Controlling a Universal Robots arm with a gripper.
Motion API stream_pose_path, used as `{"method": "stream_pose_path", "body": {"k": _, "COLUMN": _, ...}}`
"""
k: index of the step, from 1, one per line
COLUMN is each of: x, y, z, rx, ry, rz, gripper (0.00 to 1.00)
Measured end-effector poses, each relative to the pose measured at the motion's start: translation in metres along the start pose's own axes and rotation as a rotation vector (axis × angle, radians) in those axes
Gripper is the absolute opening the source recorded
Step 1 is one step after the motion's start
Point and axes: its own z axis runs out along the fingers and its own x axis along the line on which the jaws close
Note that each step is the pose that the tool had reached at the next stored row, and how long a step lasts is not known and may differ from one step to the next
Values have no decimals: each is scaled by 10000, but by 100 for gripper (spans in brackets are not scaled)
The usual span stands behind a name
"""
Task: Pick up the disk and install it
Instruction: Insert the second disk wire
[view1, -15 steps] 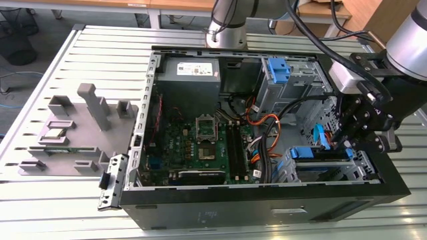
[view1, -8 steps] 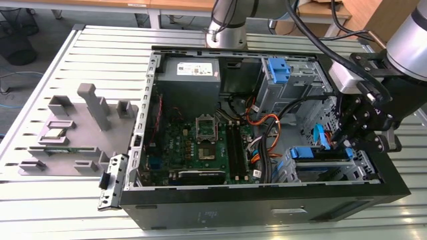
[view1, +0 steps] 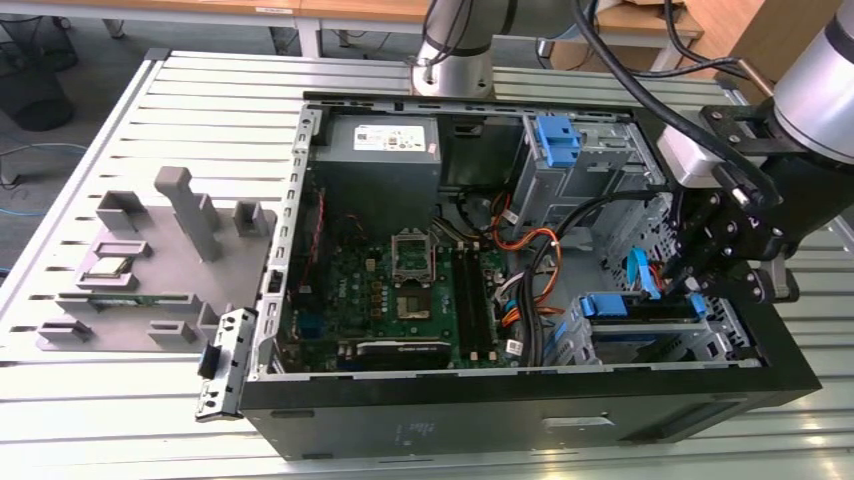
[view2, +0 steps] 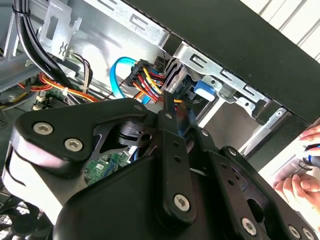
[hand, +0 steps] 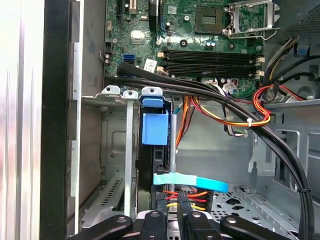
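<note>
The disk (view1: 638, 306) sits on edge in the drive cage at the case's front corner, on the exterior view's right; its blue carrier tab (hand: 154, 126) shows at the slot's mouth. My gripper (view1: 693, 283) hangs just above that cage, slightly open, with its tips (hand: 183, 206) against the bundle of red, yellow and orange power wires (hand: 181, 196) at the drive's rear. The second wrist view has the gripper (view2: 169, 102) beside the wire plug (view2: 145, 82) and the blue carrier (view2: 205, 87). A flat blue data cable (hand: 190, 182) crosses just ahead of the tips.
The open computer case (view1: 534, 400) holds a motherboard (view1: 400, 290), a grey power supply (view1: 380, 140) and an upper cage with another blue bracket (view1: 558, 135). Thick black cables (hand: 280, 145) run beside the gripper. A grey parts fixture (view1: 147, 260) lies left. A person's hand (view2: 305, 165) is outside the case.
</note>
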Motion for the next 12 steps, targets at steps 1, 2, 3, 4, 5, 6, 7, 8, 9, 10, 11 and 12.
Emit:
{"method": "stream_pose_path", "body": {"k": 1, "x": 3, "y": 0, "z": 2, "rx": 0, "ry": 0, "rz": 0, "gripper": 24}}
{"method": "stream_pose_path", "body": {"k": 2, "x": 4, "y": 1, "z": 7, "rx": 0, "ry": -3, "rz": 0, "gripper": 24}}
{"method": "stream_pose_path", "body": {"k": 3, "x": 6, "y": 1, "z": 13, "rx": 0, "ry": -8, "rz": 0, "gripper": 24}}
{"method": "stream_pose_path", "body": {"k": 4, "x": 6, "y": 2, "z": 15, "rx": 0, "ry": -10, "rz": 0, "gripper": 24}}
{"method": "stream_pose_path", "body": {"k": 5, "x": 6, "y": 2, "z": 15, "rx": 0, "ry": -11, "rz": 0, "gripper": 24}}
{"method": "stream_pose_path", "body": {"k": 6, "x": 6, "y": 2, "z": 15, "rx": 0, "ry": -12, "rz": 0, "gripper": 24}}
{"method": "stream_pose_path", "body": {"k": 7, "x": 6, "y": 2, "z": 15, "rx": 0, "ry": -13, "rz": 0, "gripper": 24}}
{"method": "stream_pose_path", "body": {"k": 8, "x": 6, "y": 2, "z": 16, "rx": 0, "ry": -18, "rz": 0, "gripper": 24}}
{"method": "stream_pose_path", "body": {"k": 9, "x": 7, "y": 2, "z": 17, "rx": 0, "ry": -31, "rz": 0, "gripper": 24}}
{"method": "stream_pose_path", "body": {"k": 10, "x": 7, "y": 2, "z": 21, "rx": 1, "ry": -52, "rz": 1, "gripper": 24}}
{"method": "stream_pose_path", "body": {"k": 11, "x": 7, "y": 2, "z": 23, "rx": 1, "ry": -63, "rz": 1, "gripper": 24}}
{"method": "stream_pose_path", "body": {"k": 12, "x": 6, "y": 2, "z": 23, "rx": 1, "ry": -68, "rz": 1, "gripper": 24}}
